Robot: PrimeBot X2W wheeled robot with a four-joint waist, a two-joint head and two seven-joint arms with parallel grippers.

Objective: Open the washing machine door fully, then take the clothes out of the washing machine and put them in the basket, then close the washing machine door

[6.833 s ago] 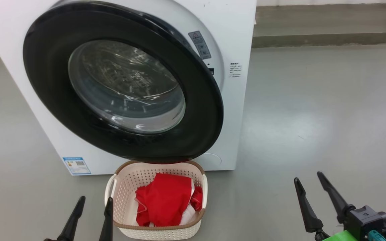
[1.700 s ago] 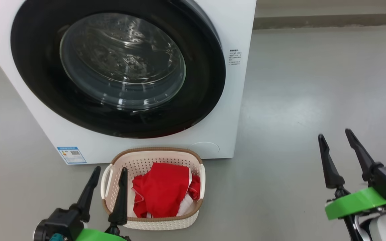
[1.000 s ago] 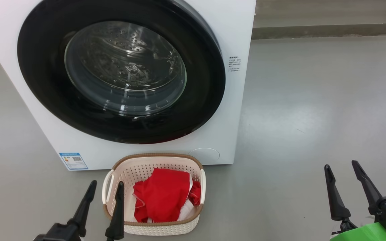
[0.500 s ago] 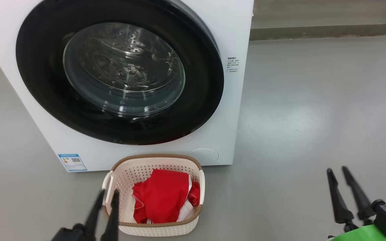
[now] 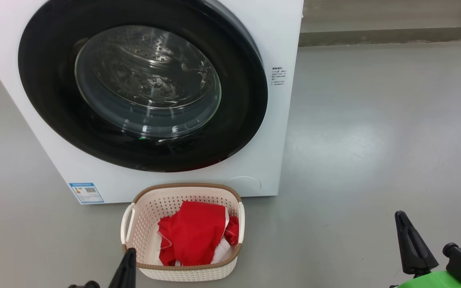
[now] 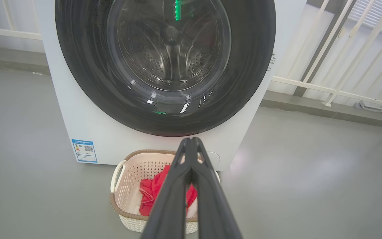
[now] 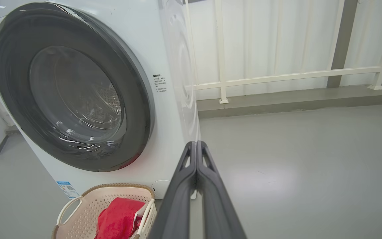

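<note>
Door: the washing machine door (image 5: pixel 146 80), a wide glossy black rim around bulging clear glass, lies shut against the front of the washing machine (image 5: pixel 280 128); the holed steel drum shows through it.
Clothes: the clothes (image 5: pixel 192 236) are a bright red bundle with white trim, lying inside the basket (image 5: pixel 182 189).
Basket: cream, perforated, with a brown woven-look rim; it stands on the floor (image 5: pixel 374 140) just in front of the machine, below the door.
Writing: a blue label (image 5: pixel 86 193) with a QR code sits at the machine's lower left corner, and small black print (image 5: pixel 278 76) sits right of the door; both are too small to read.
Left claw (image 6: pixel 190 141): pressed together and empty, in front of the machine by the basket's near left edge.
Right claw (image 7: pixel 196 143): pressed together and empty, off the machine's right side.
Around: a white railing (image 7: pixel 277 76) stands behind the machine.
</note>
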